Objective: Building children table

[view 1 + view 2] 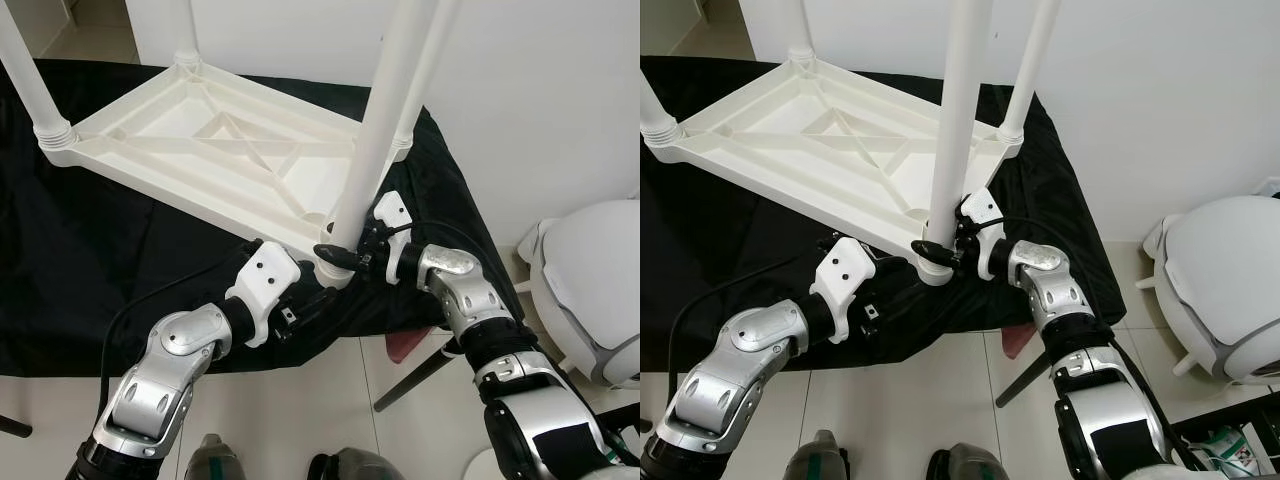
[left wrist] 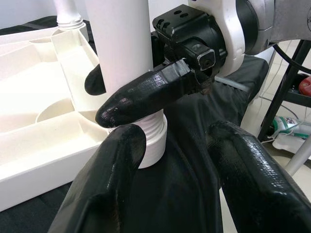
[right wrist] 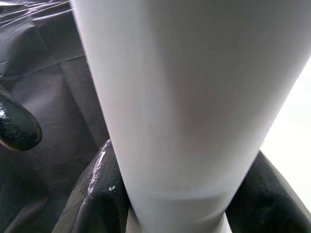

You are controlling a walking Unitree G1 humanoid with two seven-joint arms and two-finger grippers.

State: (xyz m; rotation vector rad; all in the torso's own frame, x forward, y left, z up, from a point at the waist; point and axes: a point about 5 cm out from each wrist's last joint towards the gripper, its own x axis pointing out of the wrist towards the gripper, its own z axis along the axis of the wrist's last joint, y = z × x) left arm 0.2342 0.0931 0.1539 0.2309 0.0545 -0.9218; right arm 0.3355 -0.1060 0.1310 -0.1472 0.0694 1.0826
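Note:
A white plastic children's table (image 1: 200, 140) lies upside down on a black cloth (image 1: 80, 250). Legs stand up from its corners. My right gripper (image 1: 340, 253) is shut on the near-right leg (image 1: 375, 130) just above its threaded collar (image 2: 155, 141). In the right wrist view its black fingers (image 3: 97, 194) sit on either side of the leg (image 3: 180, 97). My left gripper (image 2: 177, 136) is open, low beside the same corner, with one fingertip (image 2: 129, 145) close against the collar. It holds nothing.
A far-left leg (image 1: 30, 80), a back leg (image 1: 185, 30) and a far-right leg (image 1: 425, 70) stand upright. A white rounded appliance (image 1: 590, 290) sits on the tiled floor at right. A dark stand leg (image 1: 420, 375) and something red (image 1: 405, 347) show under the cloth's edge.

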